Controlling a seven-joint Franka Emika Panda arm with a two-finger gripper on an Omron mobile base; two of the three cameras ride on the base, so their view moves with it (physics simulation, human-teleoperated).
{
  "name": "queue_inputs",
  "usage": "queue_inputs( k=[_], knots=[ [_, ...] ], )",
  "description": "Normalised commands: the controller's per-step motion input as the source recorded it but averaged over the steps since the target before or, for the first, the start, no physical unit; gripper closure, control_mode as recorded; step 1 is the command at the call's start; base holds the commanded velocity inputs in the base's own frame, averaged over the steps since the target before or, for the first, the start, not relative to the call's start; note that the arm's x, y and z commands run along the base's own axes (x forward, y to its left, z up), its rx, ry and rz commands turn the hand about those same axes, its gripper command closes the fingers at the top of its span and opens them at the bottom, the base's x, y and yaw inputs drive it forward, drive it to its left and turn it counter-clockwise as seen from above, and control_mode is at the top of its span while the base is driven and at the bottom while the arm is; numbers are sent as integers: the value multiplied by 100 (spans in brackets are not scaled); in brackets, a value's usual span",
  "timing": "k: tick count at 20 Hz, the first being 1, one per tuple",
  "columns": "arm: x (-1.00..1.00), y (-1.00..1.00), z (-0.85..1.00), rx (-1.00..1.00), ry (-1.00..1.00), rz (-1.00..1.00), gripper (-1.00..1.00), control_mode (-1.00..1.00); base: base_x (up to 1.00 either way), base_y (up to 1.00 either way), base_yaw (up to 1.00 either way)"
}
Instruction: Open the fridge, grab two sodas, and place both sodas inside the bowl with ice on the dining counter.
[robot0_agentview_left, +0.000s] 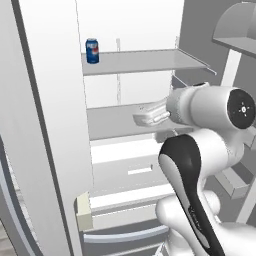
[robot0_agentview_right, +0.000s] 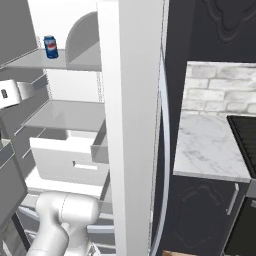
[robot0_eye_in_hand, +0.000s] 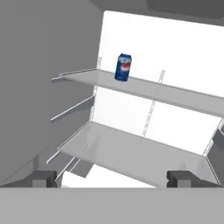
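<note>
The fridge (robot0_agentview_left: 131, 25) stands open, its white interior and grey shelves showing. One blue soda (robot0_agentview_left: 92, 51) stands upright at the left end of the upper shelf; the same soda (robot0_agentview_right: 50, 47) shows from the other side. My gripper (robot0_agentview_left: 141, 118) hangs open over the middle shelf, below and right of the can, holding nothing. In the hand view the soda (robot0_eye_in_hand: 124, 67) sits up and ahead on the shelf, well beyond my gripper (robot0_eye_in_hand: 113, 179), whose fingertips (robot0_eye_in_hand: 43, 178) are wide apart. The bowl with ice and the dining counter are out of view.
A white drawer (robot0_agentview_right: 70, 159) fills the fridge's lower part, partly pulled out. The open door's thick white edge (robot0_agentview_right: 131, 125) stands to the right, with door bins (robot0_agentview_left: 235, 31) beyond. A marble worktop (robot0_agentview_right: 210, 145) with a brick backsplash lies further right.
</note>
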Motion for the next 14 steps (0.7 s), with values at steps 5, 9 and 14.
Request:
queue_inputs(
  k=[5, 9, 14],
  knots=[
    [22, 4, 47, 0, -8, 0, -100, -100, 0, 0, 0],
    [26, 8, 43, 0, -7, 0, -100, -100, 0, 0, 0],
    [40, 17, 36, 0, -2, 0, -100, -100, 0, 0, 0]
  ],
)
